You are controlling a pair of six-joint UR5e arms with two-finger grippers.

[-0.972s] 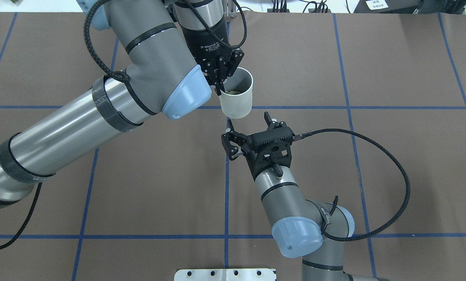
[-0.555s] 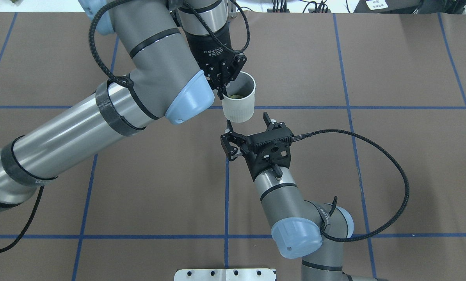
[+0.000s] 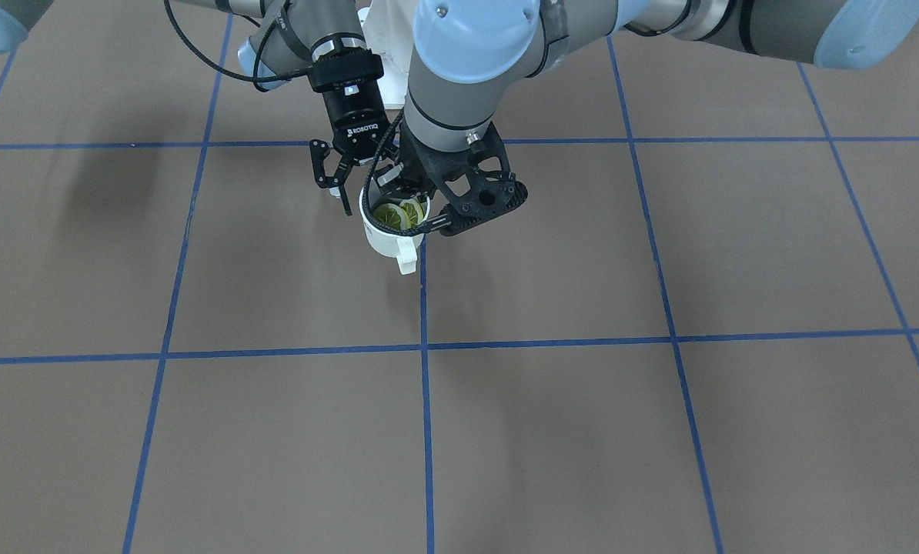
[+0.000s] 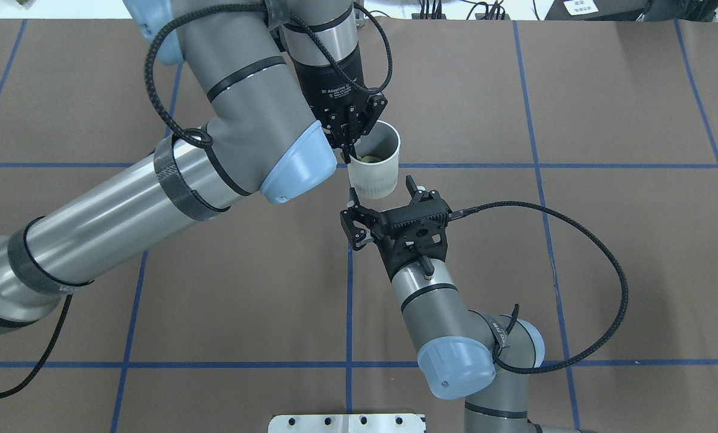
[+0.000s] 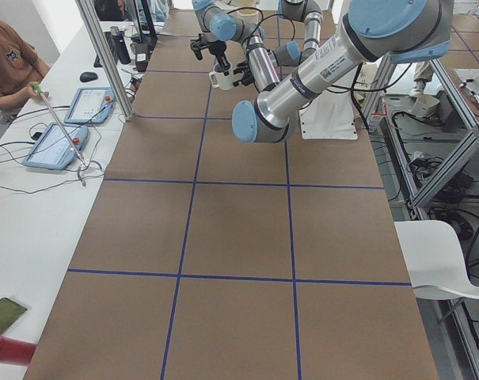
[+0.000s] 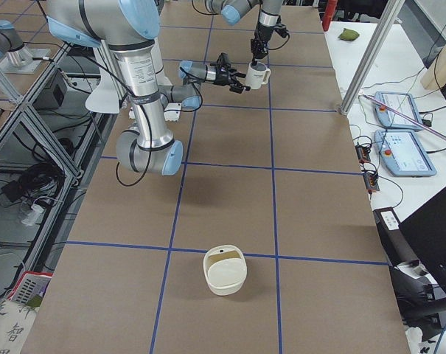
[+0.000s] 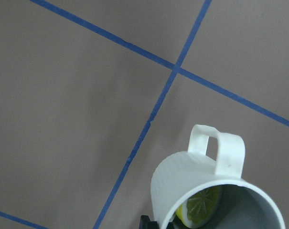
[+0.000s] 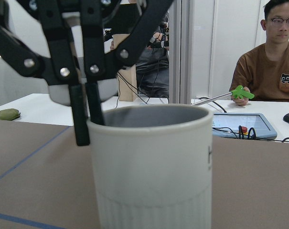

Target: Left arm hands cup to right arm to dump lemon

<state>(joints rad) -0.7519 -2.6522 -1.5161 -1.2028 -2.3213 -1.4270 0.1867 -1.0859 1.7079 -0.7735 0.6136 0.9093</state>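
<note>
The white cup [image 4: 374, 165] hangs above the table with lemon slices [image 3: 394, 215] inside. My left gripper [image 4: 347, 153] is shut on its rim, one finger inside and one outside. The cup's handle [image 3: 406, 258] points away from the robot. My right gripper [image 4: 382, 191] is open, with a finger at either side of the cup's lower part, not touching. In the right wrist view the cup [image 8: 154, 167] fills the front, with the left gripper's fingers [image 8: 82, 114] on its rim. The left wrist view shows the cup [image 7: 197, 186] and a lemon slice [image 7: 201, 210].
A white basket-like container [image 6: 224, 270] stands on the brown mat far along the table on the robot's right side. Operators and tablets [image 5: 53, 146] sit along the far table edge. Blue tape lines [image 4: 348, 288] grid the mat.
My left arm has carried the cup a little to the right and toward the robot, up to the right gripper's open fingers. The right arm has hardly moved.
</note>
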